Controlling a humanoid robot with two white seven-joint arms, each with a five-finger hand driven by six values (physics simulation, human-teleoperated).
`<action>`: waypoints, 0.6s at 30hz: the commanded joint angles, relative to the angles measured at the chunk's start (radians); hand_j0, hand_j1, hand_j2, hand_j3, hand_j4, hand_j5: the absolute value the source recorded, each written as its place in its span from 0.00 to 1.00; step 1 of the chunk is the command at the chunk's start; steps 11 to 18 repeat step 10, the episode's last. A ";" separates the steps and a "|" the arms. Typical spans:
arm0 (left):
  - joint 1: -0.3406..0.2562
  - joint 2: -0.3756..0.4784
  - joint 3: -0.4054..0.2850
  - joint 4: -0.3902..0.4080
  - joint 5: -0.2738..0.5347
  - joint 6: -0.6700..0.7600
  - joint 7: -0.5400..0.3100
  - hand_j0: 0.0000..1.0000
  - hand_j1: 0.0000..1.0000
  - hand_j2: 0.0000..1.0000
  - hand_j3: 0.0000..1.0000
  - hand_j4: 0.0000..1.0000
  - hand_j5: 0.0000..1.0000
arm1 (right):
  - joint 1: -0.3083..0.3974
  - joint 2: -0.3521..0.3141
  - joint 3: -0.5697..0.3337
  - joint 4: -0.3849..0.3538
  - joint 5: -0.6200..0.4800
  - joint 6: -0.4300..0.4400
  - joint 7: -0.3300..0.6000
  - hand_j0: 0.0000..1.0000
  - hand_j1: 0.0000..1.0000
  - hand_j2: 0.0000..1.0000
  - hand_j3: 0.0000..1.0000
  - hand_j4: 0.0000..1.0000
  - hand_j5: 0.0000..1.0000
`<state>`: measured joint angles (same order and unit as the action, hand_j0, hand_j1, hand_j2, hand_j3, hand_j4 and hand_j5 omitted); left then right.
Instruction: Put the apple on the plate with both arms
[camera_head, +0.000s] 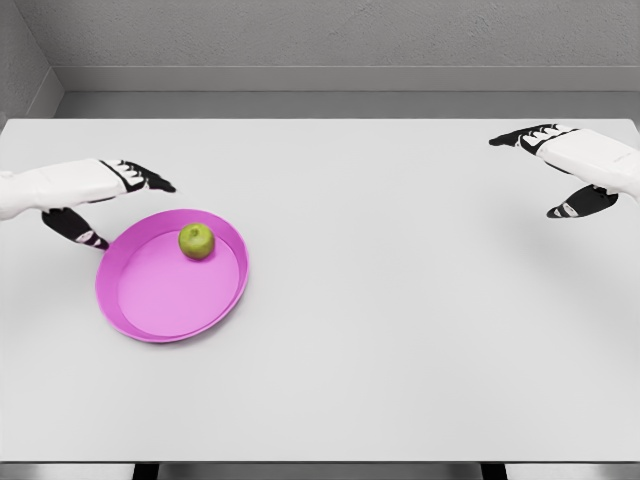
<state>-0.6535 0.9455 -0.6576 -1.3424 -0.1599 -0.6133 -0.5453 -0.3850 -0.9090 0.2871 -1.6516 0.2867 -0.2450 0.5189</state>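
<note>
While the apple (196, 240) sits on the plate (150, 310), I see both hands, left (95, 200) and right (570, 170), spread and empty, their arms cut off at the frame edges.

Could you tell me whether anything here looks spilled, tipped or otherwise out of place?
Nothing stands out. The green apple sits inside the pink plate, which lies flat on the table; both hands hold nothing.

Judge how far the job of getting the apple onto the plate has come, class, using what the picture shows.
Done: the green apple sits inside the pink plate, near its far rim. In hand: nothing; the left hand hovers open beside the plate, and the right hand is open far off at the table's right edge. Left: apparently nothing.
</note>
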 joint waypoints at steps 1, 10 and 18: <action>0.000 -0.001 0.007 0.011 0.011 0.002 0.001 1.00 1.00 1.00 1.00 1.00 1.00 | 0.000 -0.001 0.000 0.001 -0.003 0.001 0.000 1.00 1.00 1.00 1.00 1.00 1.00; 0.006 -0.002 0.010 0.017 0.008 0.002 -0.002 1.00 1.00 1.00 1.00 1.00 1.00 | 0.000 -0.001 0.000 0.000 -0.003 0.001 0.000 1.00 1.00 1.00 1.00 1.00 1.00; 0.006 -0.002 0.010 0.017 0.008 0.002 -0.002 1.00 1.00 1.00 1.00 1.00 1.00 | 0.000 -0.001 0.000 0.000 -0.003 0.001 0.000 1.00 1.00 1.00 1.00 1.00 1.00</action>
